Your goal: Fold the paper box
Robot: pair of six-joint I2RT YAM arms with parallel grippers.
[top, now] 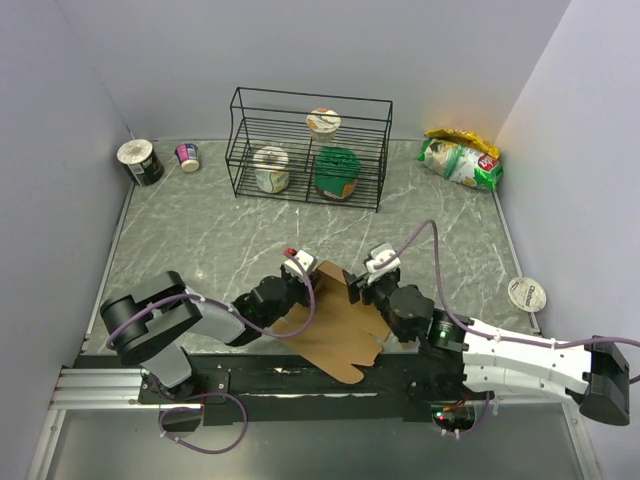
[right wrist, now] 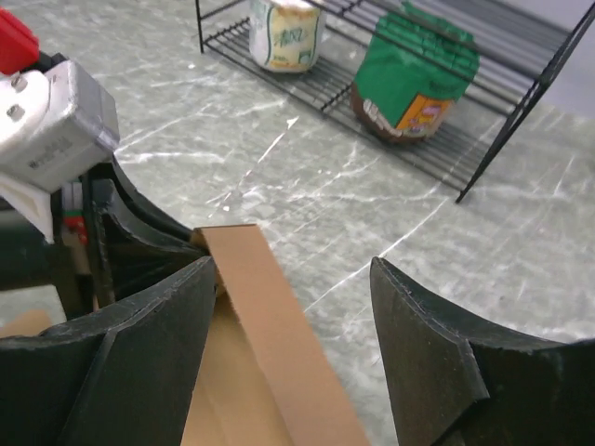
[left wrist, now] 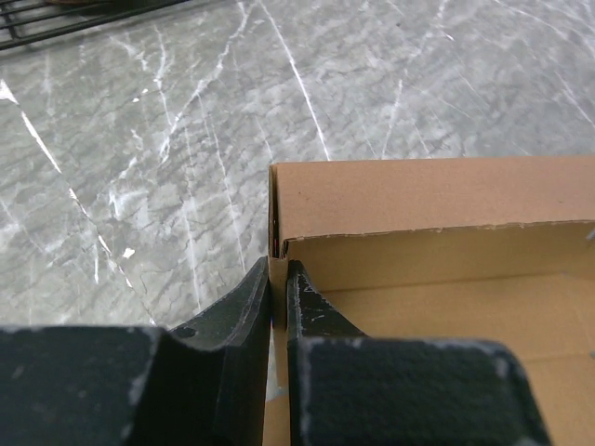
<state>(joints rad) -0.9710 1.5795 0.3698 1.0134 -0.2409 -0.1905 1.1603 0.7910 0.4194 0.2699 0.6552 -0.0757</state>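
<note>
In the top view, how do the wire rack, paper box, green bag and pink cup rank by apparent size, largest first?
1. wire rack
2. paper box, partly hidden, yet clearly second
3. green bag
4. pink cup

Open marble table point(top: 200, 235) is noted between wire rack point(top: 310, 148) and paper box point(top: 335, 325), and passage there is unobstructed. Back centre is blocked by the rack. Back corners are occupied by a cup point(top: 140, 162) and snack bags point(top: 460, 160). Near edge is crowded. Left gripper point(left wrist: 279, 274) is pinched on the box wall. Right gripper point(right wrist: 288, 269) is spread close beside it, the raised flap standing within its gap at one side.
</note>
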